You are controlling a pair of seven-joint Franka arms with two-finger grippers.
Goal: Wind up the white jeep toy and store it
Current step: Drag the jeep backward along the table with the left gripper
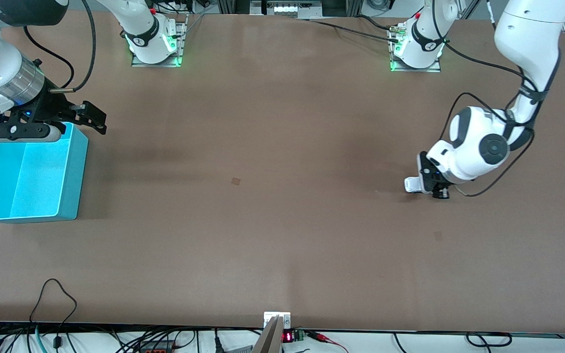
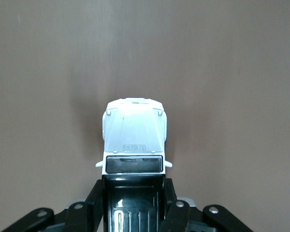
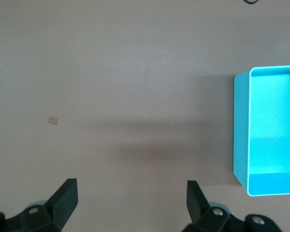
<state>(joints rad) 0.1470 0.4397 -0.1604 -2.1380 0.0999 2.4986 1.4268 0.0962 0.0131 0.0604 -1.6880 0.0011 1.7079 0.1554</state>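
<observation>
Brown table point(image 1: 263, 147) fills our front view: our left gripper point(image 1: 422, 186) sits low at its own arm's end, while our right gripper point(image 1: 74, 117) waits, spread, high beside the blue bin point(image 1: 74, 162). In our left wrist view, jaws pinch the white jeep toy point(image 2: 134, 140) on the tabletop. We judge winding underway; next we drag it backward.

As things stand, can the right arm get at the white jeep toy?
Probably not directly: the white jeep toy is clamped in the left gripper at the left arm's end, while the open right gripper hangs high beside the blue bin.
</observation>
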